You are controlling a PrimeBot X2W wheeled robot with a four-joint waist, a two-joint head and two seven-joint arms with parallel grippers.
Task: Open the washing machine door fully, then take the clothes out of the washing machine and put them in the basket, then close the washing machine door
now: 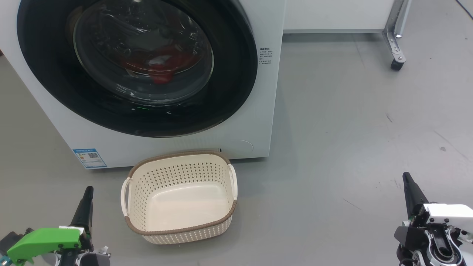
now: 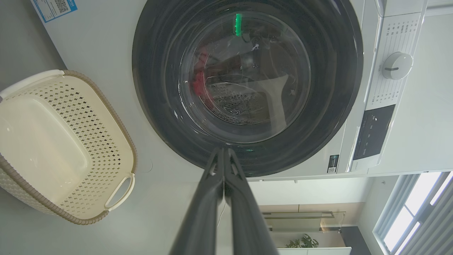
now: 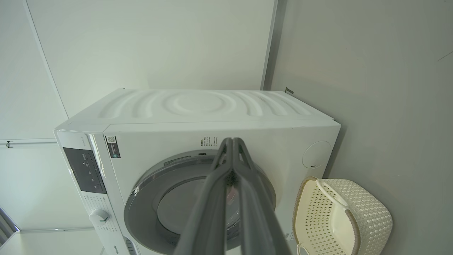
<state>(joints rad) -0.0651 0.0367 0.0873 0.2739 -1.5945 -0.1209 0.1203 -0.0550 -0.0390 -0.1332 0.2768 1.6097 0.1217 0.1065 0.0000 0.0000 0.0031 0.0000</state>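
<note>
Left gripper (image 1: 88, 189) hangs low near the basket (image 1: 184, 173), its two dark fingers pressed together on nothing. The right gripper (image 1: 406, 175) is well apart on the other side, likewise shut and holding nothing. The basket stands on the grey floor (image 1: 332, 147) just in front of the washing machine (image 1: 258, 122), below its closed door (image 1: 48, 74). Red clothes (image 1: 162, 66) lie behind the glass, inside the drum. From the head, a blue label (image 1: 89, 158) shows low on the machine's front. The left wrist view adds the white dial (image 2: 397, 65) and dark control panel (image 2: 371, 131), plus a window (image 2: 417, 212). The right wrist view adds the machine's embossed side panel (image 3: 201, 104).
</note>
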